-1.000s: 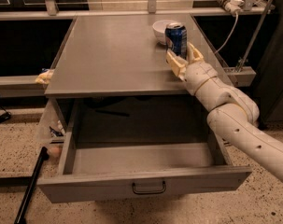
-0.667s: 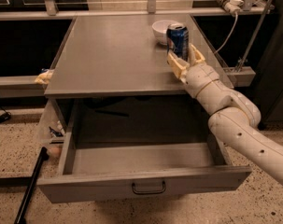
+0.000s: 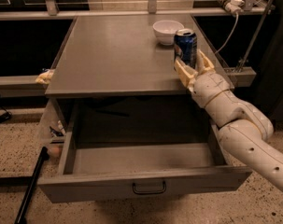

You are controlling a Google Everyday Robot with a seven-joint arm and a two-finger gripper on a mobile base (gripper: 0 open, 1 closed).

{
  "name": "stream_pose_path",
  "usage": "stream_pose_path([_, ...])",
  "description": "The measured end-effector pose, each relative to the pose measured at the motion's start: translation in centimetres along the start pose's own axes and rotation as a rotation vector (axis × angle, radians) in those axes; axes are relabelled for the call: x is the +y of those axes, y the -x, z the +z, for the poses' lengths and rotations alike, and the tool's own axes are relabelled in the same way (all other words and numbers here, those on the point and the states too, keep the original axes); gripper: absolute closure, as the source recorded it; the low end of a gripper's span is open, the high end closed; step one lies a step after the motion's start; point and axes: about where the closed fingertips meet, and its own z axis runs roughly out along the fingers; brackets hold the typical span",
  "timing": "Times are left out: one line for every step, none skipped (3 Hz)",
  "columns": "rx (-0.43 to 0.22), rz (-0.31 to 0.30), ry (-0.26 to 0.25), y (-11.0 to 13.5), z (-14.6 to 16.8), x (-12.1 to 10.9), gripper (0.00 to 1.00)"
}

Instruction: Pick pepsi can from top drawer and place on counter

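Note:
The pepsi can (image 3: 185,45) is held upright at the right side of the counter (image 3: 117,50), just in front of a white bowl (image 3: 168,31). My gripper (image 3: 190,60) reaches in from the right, its cream fingers (image 3: 182,70) pressed on either side of the can's lower half, shut on it. Whether the can's base touches the counter or hovers just above it is unclear. The top drawer (image 3: 103,185) is pulled fully out below, its inside bare, with a dark handle (image 3: 149,188) in the middle of its front panel.
My arm (image 3: 244,125) crosses above the drawer's right front corner. A black pole (image 3: 31,185) leans at the lower left, and small clutter (image 3: 54,132) lies beside the cabinet's left side. A cable and white plug (image 3: 232,3) hang at the top right near a metal rail.
The can and my gripper have shifted together to the right and toward the counter's front edge, away from the bowl. The drawer and bowl have stayed put.

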Motion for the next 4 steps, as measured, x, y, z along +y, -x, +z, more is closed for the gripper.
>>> stream_pose_path([-0.002, 0.0, 0.003, 0.2, -0.8, 0.0, 1.0])
stream_pose_path([0.01, 0.009, 0.009, 1.1, -1.3, 0.1, 1.0])
stream_pose_path([0.042, 0.032, 0.009, 4.7, -1.9, 0.4, 1.0])
stream_pose_path([0.041, 0.034, 0.009, 4.8, -1.9, 0.5, 1.0])
